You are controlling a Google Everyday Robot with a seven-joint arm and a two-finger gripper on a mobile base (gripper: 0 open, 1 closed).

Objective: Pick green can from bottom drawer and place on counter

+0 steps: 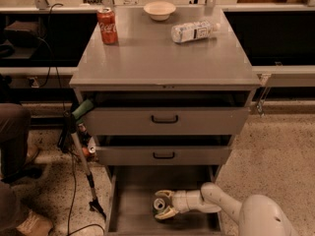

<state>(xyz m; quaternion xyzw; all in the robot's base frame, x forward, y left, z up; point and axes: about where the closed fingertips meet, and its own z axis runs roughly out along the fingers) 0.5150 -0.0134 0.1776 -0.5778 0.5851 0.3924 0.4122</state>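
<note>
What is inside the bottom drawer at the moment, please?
The green can stands upright in the bottom drawer, with the tool open around it. The back of the drawer is hidden under the upper drawers, and the arm covers part of the floor on the right.

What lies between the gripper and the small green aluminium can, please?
Nothing; camera view shows the gripper straddling the can in the grey metal bottom drawer.

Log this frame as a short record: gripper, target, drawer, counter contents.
gripper: inside the bottom drawer, fingers open on either side of the green can
green can: upright on the drawer floor
bottom drawer: pulled open
counter: red can, bowl, water bottle on its side
</note>
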